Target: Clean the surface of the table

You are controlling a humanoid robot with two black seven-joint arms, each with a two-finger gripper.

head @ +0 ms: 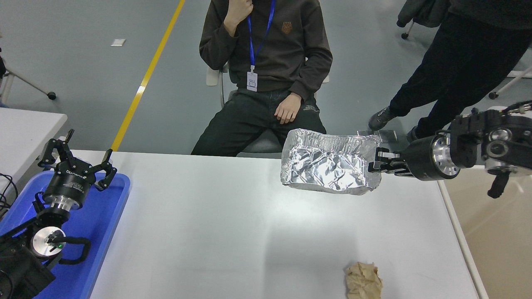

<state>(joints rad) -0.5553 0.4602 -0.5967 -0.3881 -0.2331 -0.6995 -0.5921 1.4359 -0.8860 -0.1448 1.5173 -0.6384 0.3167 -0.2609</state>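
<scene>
lab: floor line (146, 77), lanyard (259, 39)

Right arm enters from the right edge, wrist tilted steeply downward, right gripper (375, 163) clamped and raised. Left arm parked lower left, left gripper (77, 160) level, fingers spread.

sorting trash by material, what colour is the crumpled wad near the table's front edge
Light brown, like kraft paper; the head view shows it.
</scene>
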